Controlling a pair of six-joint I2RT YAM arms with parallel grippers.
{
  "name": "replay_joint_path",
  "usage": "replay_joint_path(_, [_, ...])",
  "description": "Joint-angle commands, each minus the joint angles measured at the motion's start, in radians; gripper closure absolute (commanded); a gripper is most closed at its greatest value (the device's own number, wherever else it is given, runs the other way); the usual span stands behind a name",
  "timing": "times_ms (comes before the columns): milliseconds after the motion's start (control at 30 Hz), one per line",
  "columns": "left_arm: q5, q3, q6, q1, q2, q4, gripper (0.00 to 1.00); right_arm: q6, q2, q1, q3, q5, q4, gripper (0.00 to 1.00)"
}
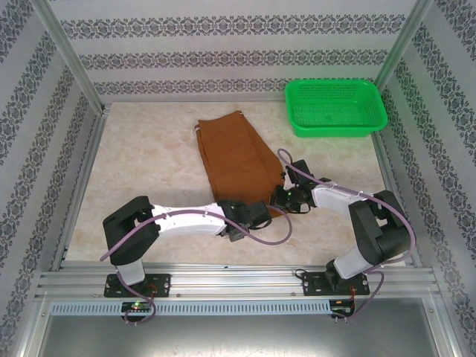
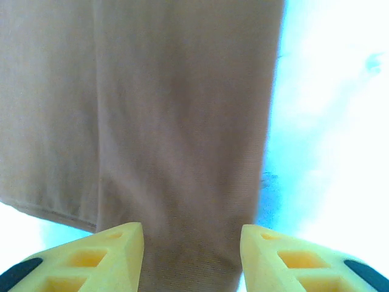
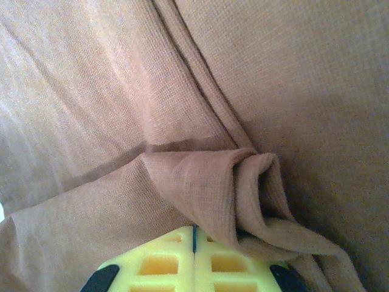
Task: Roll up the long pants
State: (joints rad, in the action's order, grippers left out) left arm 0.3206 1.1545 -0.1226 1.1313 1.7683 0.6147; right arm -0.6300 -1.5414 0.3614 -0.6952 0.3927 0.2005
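Right wrist: closed right claw pinches a long pants fold; half-open left claw should grip level beside it.

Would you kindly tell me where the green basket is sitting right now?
In the top view, the green basket sits at the table's far right corner, just right of the far end of the long pants, not touching them.

rust-brown long pants, folded flat, near hem bunched
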Motion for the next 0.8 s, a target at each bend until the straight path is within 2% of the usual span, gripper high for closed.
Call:
replay_joint_path(0, [-0.007,0.018,-0.016,0.024,-0.009,0.026,0.53,0.001,-0.049,-0.016,0.027,-0.052,0.009,1.0])
replay_joint_path(200, [0.136,0.013,-0.047,0.002,0.115,-0.06,0.51,0.003,-0.057,-0.016,0.01,-0.038,0.014,1.0])
replay_joint_path(300, [0.152,0.016,-0.056,-0.032,0.156,-0.096,0.51,0.009,-0.051,-0.017,0.002,-0.039,0.028,1.0])
replay_joint_path(500, [0.144,0.003,-0.086,-0.092,0.195,-0.149,0.49,0.024,-0.039,-0.023,-0.019,-0.04,0.055,1.0])
replay_joint_path(667, [0.121,0.007,-0.073,-0.205,0.234,-0.181,0.51,0.01,-0.048,-0.025,-0.026,-0.034,0.046,1.0])
replay_joint_path(767, [0.081,0.063,-0.064,-0.265,0.265,-0.145,0.53,0.003,-0.049,-0.025,-0.025,-0.029,0.043,1.0])
